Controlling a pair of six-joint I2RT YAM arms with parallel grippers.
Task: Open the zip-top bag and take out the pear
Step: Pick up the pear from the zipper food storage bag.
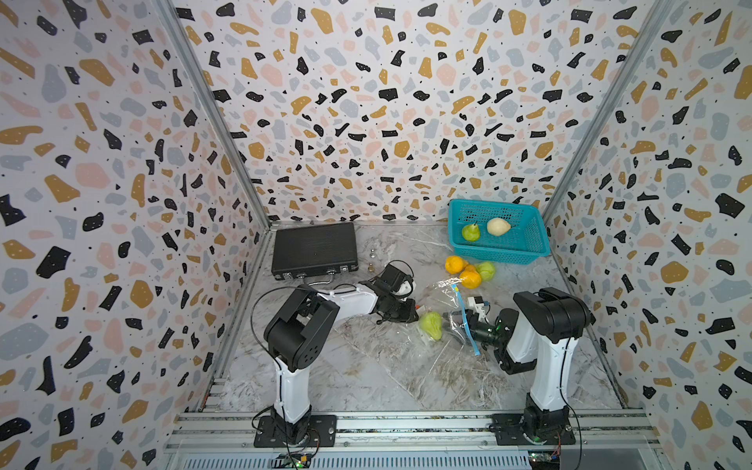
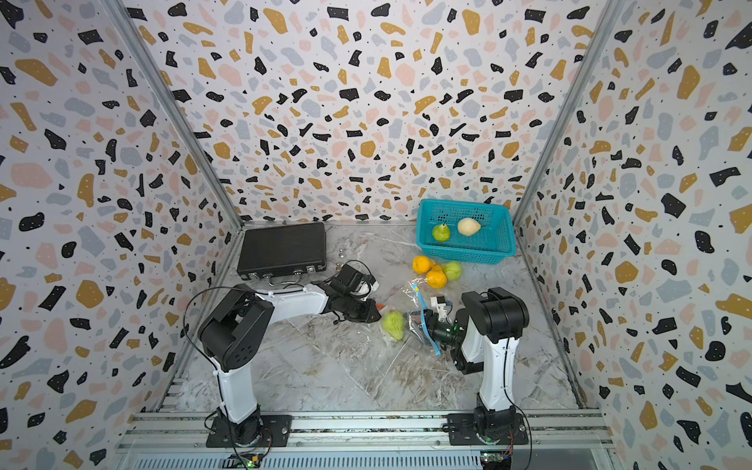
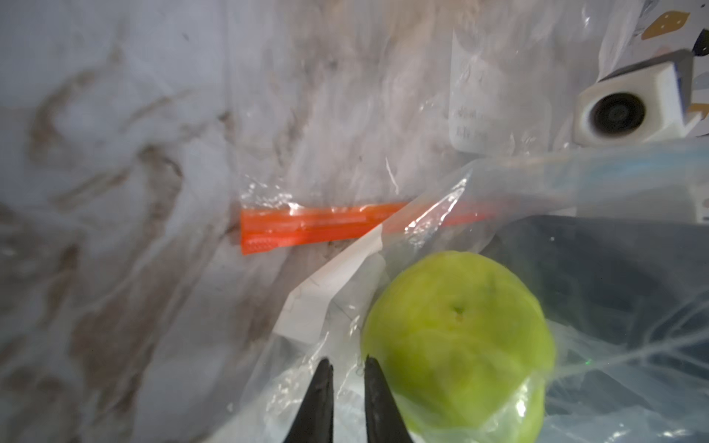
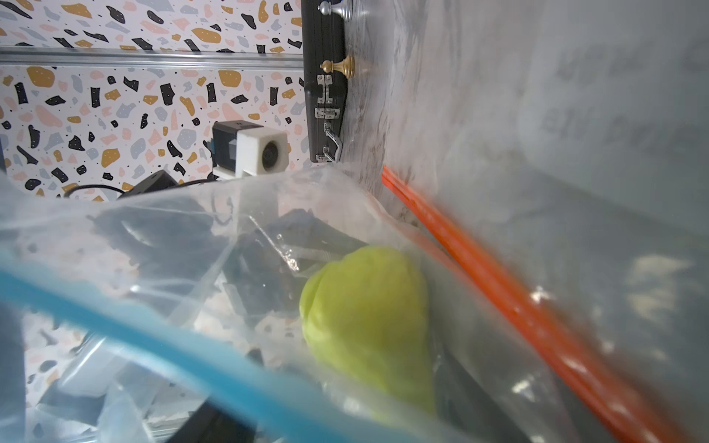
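your left gripper (image 3: 350,383) shows two black tips standing nearly together with only a slim slit between them. clear film lies across that slit, but i cannot tell whether it is truly pinched. just beside those tips sits the pear (image 3: 458,345), pale green, inside the zip-top bag (image 3: 537,184), with film over its near side. the mouth looks parted: the orange zip strip (image 3: 307,230) lies on the table (image 1: 366,366) on your left side, and the blue zip strip (image 4: 115,326) hangs across your right gripper (image 1: 457,323). that gripper sits at the mouth, and plastic hides its jaws, so i cannot tell how wide they stand. in both top views the pear lies between the two grippers.

judge the pear firm, smooth and rounded, and likely to squirt out of a pinch on its tapering neck, so take it across the fat belly. the film is thin, limp and slick; keep it out from between pads and fruit.
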